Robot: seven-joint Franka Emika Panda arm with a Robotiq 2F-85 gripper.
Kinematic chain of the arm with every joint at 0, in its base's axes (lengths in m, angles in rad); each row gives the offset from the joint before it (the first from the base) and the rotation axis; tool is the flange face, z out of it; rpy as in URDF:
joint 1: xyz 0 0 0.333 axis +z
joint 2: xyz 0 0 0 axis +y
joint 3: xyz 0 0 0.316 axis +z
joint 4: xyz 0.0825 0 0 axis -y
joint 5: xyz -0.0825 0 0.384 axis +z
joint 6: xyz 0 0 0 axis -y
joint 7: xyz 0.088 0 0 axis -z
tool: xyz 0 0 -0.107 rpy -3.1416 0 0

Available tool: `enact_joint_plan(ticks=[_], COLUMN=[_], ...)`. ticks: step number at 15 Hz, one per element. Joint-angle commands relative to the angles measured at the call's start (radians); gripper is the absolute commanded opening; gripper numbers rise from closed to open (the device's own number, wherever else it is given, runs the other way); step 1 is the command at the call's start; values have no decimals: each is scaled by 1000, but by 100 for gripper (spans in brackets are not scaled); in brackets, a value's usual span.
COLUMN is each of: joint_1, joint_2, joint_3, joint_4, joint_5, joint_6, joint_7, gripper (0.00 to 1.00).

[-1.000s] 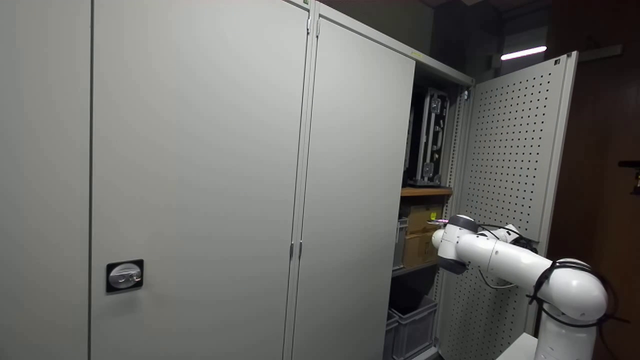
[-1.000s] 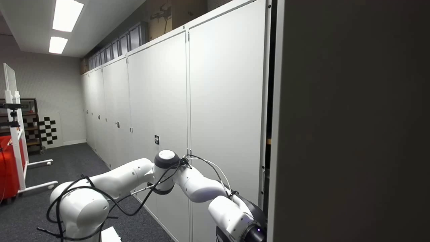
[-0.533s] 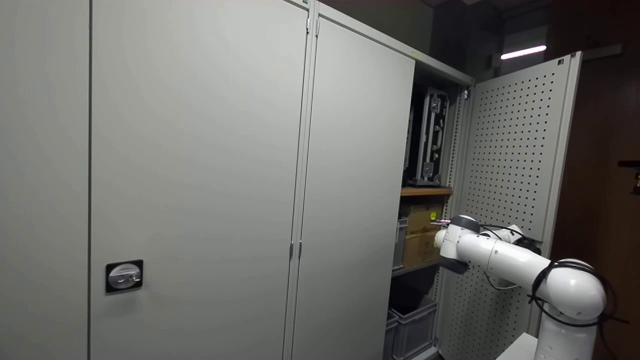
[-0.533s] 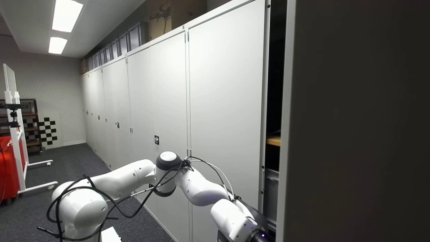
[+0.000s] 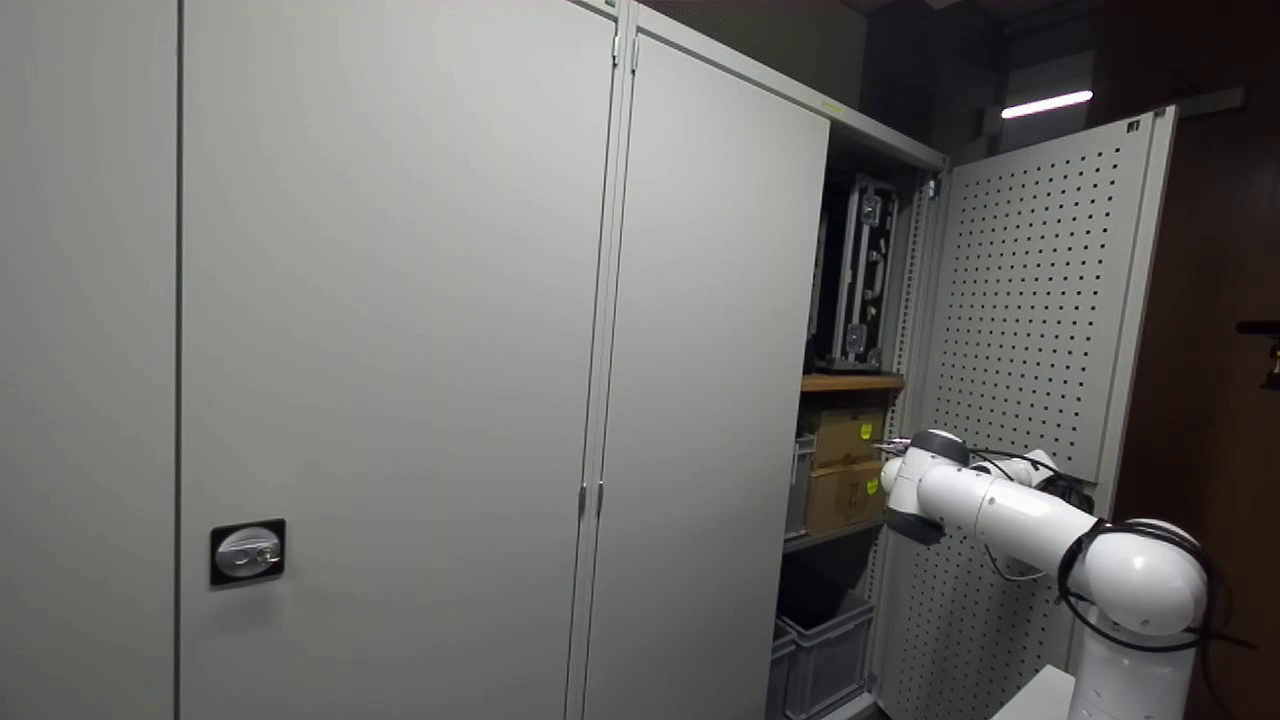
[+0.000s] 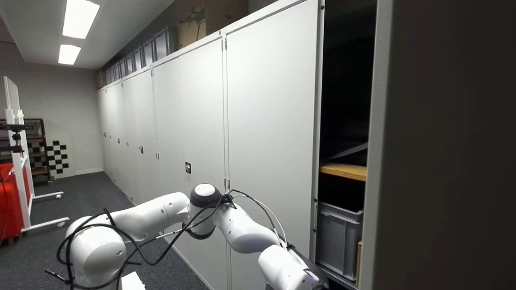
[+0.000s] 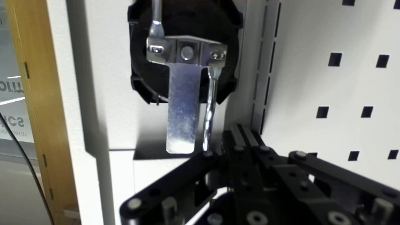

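A white cabinet door (image 5: 1030, 300) with a perforated inner face stands open; its dark outer side (image 6: 443, 133) shows in an exterior view. In the wrist view my gripper (image 7: 242, 130) is shut, its fingers together with nothing visible between them. They sit at the inside of the door, by the raised edge of the perforated panel (image 7: 303, 84); contact cannot be made out. Left of them are a shiny rod (image 7: 210, 115), a flat metal latch plate (image 7: 183, 109) and a black round lock housing (image 7: 193, 18). The gripper itself is hidden in both exterior views.
Inside the cabinet are a wooden shelf (image 6: 344, 171), a black case (image 5: 862, 280), cardboard boxes (image 5: 840, 498) and grey bins (image 6: 338, 237). A closed cabinet door (image 5: 710, 350) adjoins the opening. Loose cables (image 6: 161, 257) loop around the arm.
The door has swung wider open, uncovering more of the shelf and a grey bin. My arm has moved along with it, shifting rightward in both exterior views.
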State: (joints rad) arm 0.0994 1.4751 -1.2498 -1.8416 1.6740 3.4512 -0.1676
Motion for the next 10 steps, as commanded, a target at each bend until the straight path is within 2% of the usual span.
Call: enact_joint_plan(ticks=[1, 10], joint_1=[-74, -232], joint_2=[0, -2], joint_3=[-42, -38], joint_4=[102, 216], joint_5=[-102, -359], joint_6=[18, 21], joint_7=[70, 303], gripper=[0, 0])
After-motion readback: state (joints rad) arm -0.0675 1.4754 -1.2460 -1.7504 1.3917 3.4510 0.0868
